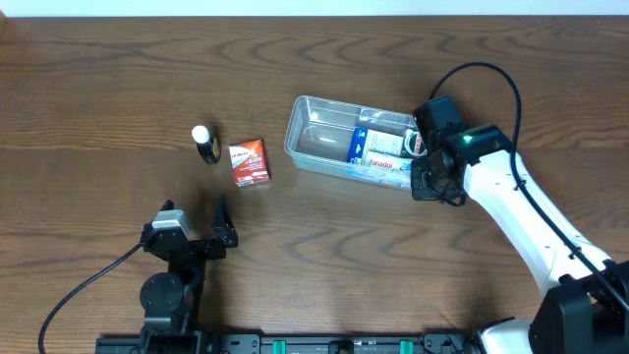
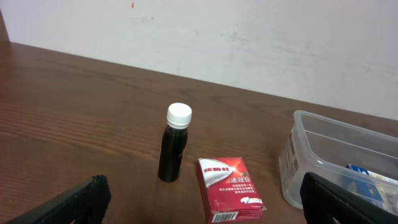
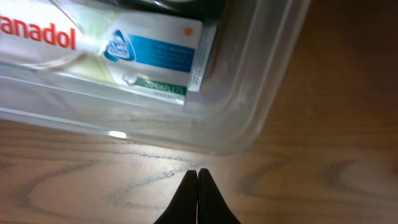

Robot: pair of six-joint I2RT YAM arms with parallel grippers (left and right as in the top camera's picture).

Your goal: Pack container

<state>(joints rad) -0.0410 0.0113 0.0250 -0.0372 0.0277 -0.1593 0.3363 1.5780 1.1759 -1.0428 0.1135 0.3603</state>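
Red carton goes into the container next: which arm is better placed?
Probably left: the left gripper is open and faces the red carton nearby; the right gripper is shut, beside the container's near right corner.

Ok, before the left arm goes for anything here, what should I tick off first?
1. The left hand open, empty: ok.
2. The right hand shut, empty, outside the container at its near right corner: ok.
3. The bottle upright, apart from the carton: ok.
4. Everything packed: not ok; bottle and carton are on the table.
5. Room in the container: ok; its left half is bare, boxes fill the right.
6. The bottle's cap tight: cannot tell.
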